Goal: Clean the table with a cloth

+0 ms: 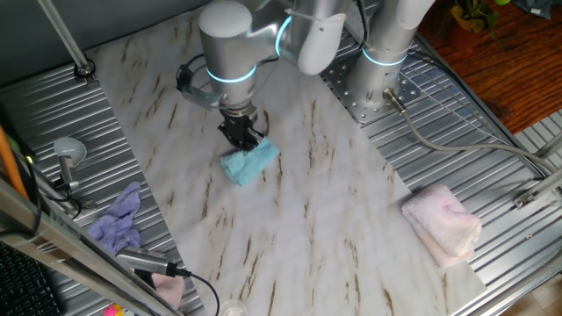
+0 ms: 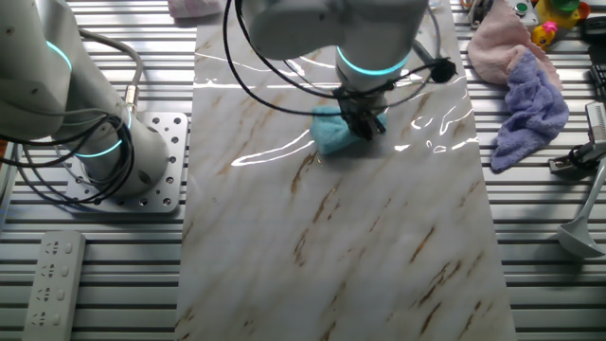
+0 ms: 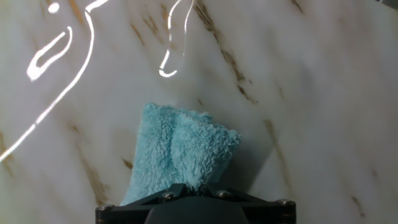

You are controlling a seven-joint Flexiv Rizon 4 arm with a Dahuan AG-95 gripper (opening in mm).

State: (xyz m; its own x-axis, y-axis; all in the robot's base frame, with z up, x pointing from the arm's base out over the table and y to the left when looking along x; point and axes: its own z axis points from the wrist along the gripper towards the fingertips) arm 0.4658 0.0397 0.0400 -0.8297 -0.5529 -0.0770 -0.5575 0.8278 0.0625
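The turquoise terry cloth (image 1: 249, 163) lies bunched on the white marble-patterned table (image 1: 299, 202), near its middle. My gripper (image 1: 242, 135) stands straight down on the cloth's back edge, shut on the cloth and pressing it to the slab. In the other fixed view the cloth (image 2: 329, 130) sticks out to the left of the gripper (image 2: 365, 124). In the hand view the cloth (image 3: 180, 152) spreads forward from the gripper (image 3: 188, 188) over the table (image 3: 311, 93); the fingertips are buried in the fuzz.
A folded pale pink towel (image 1: 443, 222) lies at the slab's right corner. A lavender rag (image 1: 118, 220) and tools lie on the ribbed grey metal (image 1: 70, 105) to the left. The arm's base (image 1: 382, 75) stands behind the slab.
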